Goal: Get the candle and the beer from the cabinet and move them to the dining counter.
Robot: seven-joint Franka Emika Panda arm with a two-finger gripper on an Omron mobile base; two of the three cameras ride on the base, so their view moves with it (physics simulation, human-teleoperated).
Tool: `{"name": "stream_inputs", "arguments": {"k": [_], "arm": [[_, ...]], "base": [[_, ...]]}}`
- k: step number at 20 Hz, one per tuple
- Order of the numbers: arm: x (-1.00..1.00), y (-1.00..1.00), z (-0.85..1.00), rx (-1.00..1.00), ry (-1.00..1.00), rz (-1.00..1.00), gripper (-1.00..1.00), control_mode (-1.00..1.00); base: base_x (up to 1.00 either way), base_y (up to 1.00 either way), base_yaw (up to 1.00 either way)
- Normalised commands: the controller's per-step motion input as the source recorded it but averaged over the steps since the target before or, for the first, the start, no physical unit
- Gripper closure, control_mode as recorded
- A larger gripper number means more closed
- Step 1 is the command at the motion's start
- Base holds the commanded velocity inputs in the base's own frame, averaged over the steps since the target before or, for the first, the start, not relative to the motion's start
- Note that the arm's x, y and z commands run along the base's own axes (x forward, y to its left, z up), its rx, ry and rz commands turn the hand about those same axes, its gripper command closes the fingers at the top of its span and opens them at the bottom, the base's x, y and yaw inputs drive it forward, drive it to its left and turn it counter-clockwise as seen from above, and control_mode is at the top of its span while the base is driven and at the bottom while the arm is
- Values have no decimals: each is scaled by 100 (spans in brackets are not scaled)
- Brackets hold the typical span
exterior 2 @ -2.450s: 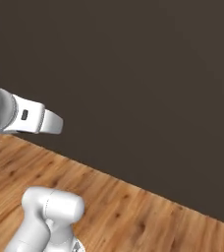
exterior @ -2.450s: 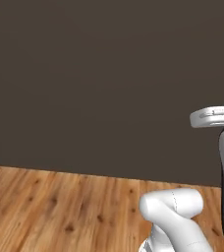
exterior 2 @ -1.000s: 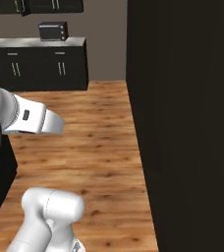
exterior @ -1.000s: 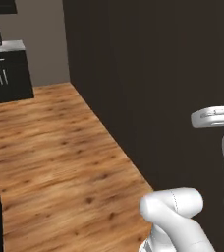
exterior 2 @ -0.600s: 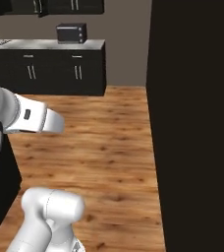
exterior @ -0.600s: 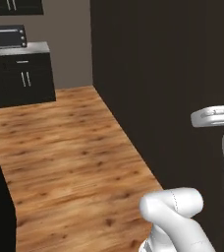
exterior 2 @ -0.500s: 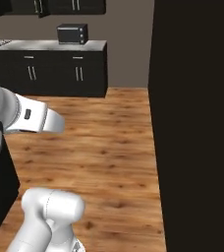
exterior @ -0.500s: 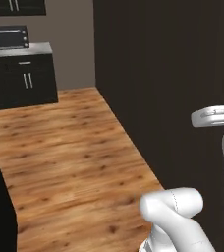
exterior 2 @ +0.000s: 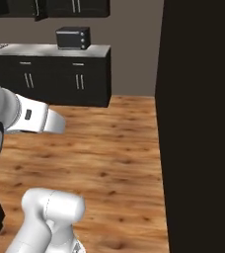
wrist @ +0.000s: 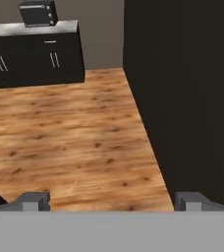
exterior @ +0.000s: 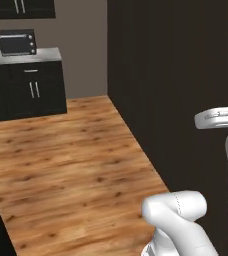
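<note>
Hanging above the wood floor [wrist: 74, 147], the hand [wrist: 111, 201] is released, fingertips [wrist: 33, 201] spread wide with nothing between them. A tall dark wall [exterior: 186, 75] fills 3 o'clock; at 11 o'clock a low black cabinet [exterior 2: 60, 74] carries a toaster oven [exterior 2: 72, 38]. Where candle and beer are I cannot tell.

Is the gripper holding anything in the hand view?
No, the gripper stands wide open, with bare wood floor showing between its fingertips.

White arm [exterior: 178, 220] folded upright, fingers [wrist: 33, 201] spread wide — empty, pointing forward, tilted down
</note>
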Motion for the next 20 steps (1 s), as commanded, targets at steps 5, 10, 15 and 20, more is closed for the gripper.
{"name": "stream_inputs", "arguments": {"k": [5,10,15,20], "arm": [[0,0,0,0,0,0,-100,100],[0,0,0,0,0,0,-100,100],[0,0,0,0,0,0,-100,100],[0,0,0,0,0,0,-100,100]], "base": [[100,4,22],[100,0,28],[100,0,25],[100,0,23]]}}
